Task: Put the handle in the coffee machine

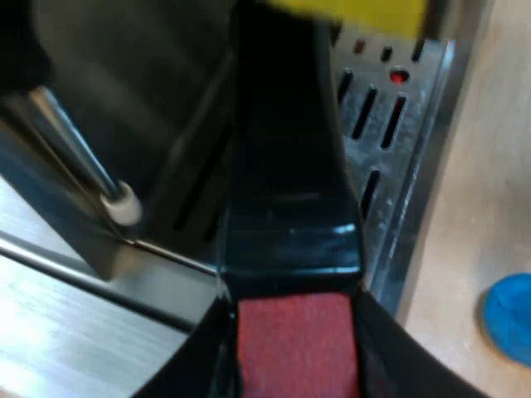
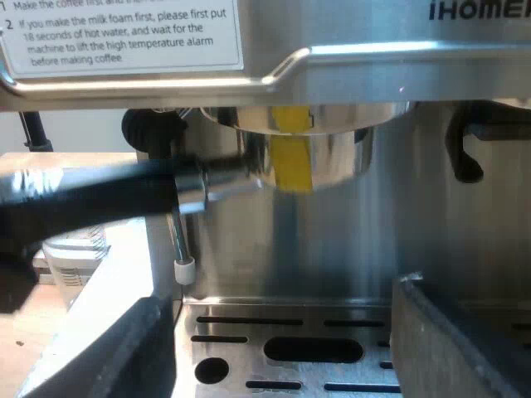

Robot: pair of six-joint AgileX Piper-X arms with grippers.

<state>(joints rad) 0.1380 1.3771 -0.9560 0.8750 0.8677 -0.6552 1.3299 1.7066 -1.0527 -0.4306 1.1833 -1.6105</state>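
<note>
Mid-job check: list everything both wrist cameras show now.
espresso machine: one, silver, on the wooden table
drip tray: one, silver, machine's base
holder: one, metal, yellow-taped, at machine's brew head
handle: one, black ending red, above drip tray
steam wand: one, metal, white-tipped, beside holder
measuring glass: one, clear, beyond steam wand
tamper: one, blue, on table near drip tray
left claw: one, black, shut on handle's red end
right claw: one, black, open, before drip tray
</note>
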